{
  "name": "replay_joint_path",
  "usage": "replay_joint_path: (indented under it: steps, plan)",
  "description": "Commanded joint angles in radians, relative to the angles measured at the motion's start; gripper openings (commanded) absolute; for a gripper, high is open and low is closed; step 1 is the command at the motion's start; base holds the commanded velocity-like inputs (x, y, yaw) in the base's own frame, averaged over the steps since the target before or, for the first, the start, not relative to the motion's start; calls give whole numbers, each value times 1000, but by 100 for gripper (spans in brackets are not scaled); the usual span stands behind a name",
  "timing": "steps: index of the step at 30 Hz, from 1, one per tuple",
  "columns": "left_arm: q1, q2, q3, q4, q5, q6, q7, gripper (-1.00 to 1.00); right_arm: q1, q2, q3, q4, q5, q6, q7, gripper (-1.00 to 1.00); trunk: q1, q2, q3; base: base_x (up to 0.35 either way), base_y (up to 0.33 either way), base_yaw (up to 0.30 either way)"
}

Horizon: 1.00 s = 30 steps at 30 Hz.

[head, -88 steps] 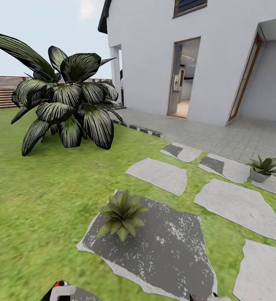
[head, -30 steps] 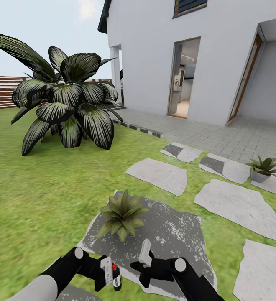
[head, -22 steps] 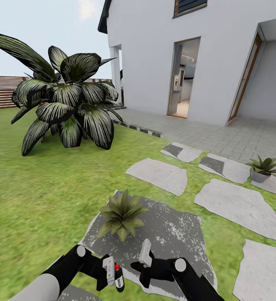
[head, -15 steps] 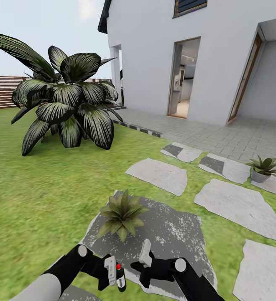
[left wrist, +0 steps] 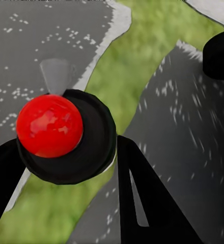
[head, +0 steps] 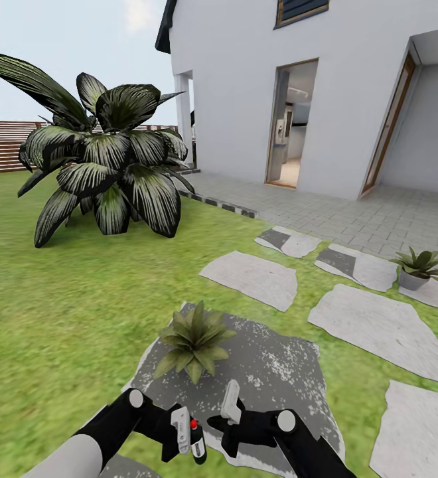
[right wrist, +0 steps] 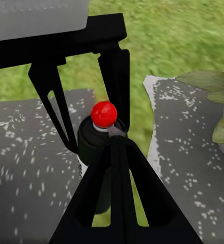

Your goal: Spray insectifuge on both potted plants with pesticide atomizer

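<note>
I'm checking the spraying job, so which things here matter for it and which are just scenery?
For the job: pesticide atomizer, held in the left gripper; near potted plant; far potted plant.
Just scenery: big striped plant; stepping stones; fence; house.

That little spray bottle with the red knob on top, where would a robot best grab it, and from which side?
Grip the round dark body of the pesticide atomizer, below the red knob, coming in level from the sides. It stands upright and slim, so two fingers can close across it, as the left gripper does here. That probably leaves the top free for spraying.
</note>
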Motion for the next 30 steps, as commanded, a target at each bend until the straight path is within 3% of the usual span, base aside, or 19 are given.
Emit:
replay_joint_path:
  steps: [1, 12, 30]
  plan:
    - [0, -1, 1, -1, -9, -10, -1, -100, 0, 0, -1, -1, 11, -7, 1, -100, 0, 0, -1, 0, 0, 0]
    - [0, -6, 2, -1, -7, -53, -7, -100, 0, 0, -2, -1, 11, -7, 1, -100, 0, 0, -1, 0, 0, 0]
    - [0, -24, 2, -1, -7, -56, -9, -100, 0, -1, -3, -2, 11, -7, 1, -100, 0, 0, -1, 0, 0, 0]
